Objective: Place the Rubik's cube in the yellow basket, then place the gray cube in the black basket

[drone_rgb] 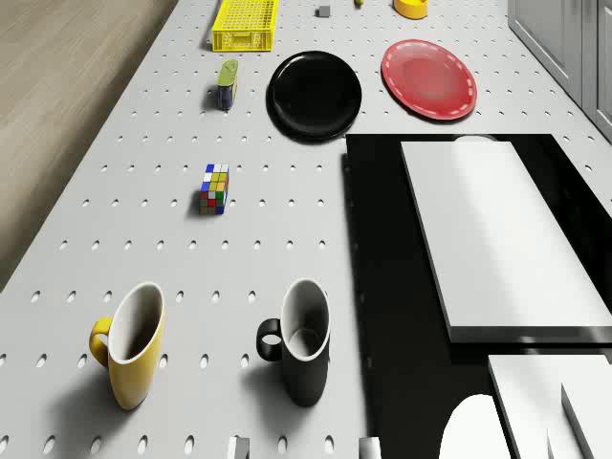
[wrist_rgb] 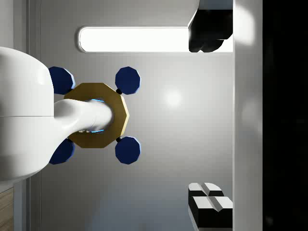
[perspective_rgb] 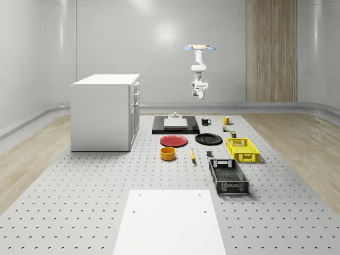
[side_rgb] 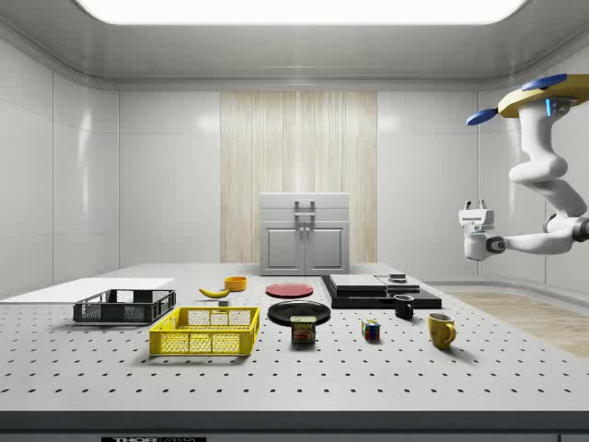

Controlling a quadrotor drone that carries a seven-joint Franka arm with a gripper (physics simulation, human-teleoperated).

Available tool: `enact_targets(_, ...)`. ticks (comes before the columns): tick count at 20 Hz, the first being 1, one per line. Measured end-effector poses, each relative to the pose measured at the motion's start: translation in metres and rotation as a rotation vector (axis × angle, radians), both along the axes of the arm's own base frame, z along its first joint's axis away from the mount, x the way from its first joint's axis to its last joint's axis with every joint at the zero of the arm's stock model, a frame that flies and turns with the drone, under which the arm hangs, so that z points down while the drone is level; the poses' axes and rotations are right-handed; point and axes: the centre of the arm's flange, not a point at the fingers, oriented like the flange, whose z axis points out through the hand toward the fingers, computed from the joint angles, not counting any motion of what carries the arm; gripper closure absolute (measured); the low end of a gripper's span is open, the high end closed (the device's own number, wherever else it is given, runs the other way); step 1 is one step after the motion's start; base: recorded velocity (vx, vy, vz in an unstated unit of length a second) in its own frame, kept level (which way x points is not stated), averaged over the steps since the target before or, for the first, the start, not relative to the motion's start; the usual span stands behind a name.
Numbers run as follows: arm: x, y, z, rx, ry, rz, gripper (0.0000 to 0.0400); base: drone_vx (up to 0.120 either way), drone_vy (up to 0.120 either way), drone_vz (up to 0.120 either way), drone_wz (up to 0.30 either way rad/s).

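Two fingertips [wrist_rgb: 210,202] frame my wrist view well apart, so my gripper [side_rgb: 476,224] is wide and empty. I hover high over the table's far end; the Rubik's cube [drone_rgb: 214,188] sits at eleven o'clock from the black mug [drone_rgb: 301,342] (descend squarely over it).

A multicoloured Rubik's cube [drone_rgb: 215,188], a yellow mesh basket [perspective_rgb: 243,149], a black mesh basket [perspective_rgb: 228,177], a red round plate [drone_rgb: 428,79] and a glossy black plate [drone_rgb: 315,94] on a grey perforated desk [perspective_rgb: 79,202].

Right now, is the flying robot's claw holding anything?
No, nothing. The claw hangs in the air, high above the table, with nothing between its fingers. The Rubik's cube sits on the table, untouched.
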Motion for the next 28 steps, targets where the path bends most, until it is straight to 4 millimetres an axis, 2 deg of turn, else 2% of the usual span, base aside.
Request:
enact_targets(8, -0.003, 0.0, 0.056, 0.0, -0.006, 0.0, 0.0, 0.0, 0.0, 0.0, 0.0)
enact_targets(13, -0.001, 0.0, 0.078, 0.0, -0.01, 0.0, 0.0, 0.0, 0.024, 0.0, 0.0)
enact_targets(24, -0.001, 0.0, 0.092, 0.0, -0.019, 0.0, 0.0, 0.0, 0.12, 0.0, 0.0)
enact_targets(28, -0.001, 0.0, 0.093, 0.0, -0.022, 0.0, 0.0, 0.12, 0.12, 0.0, 0.0)
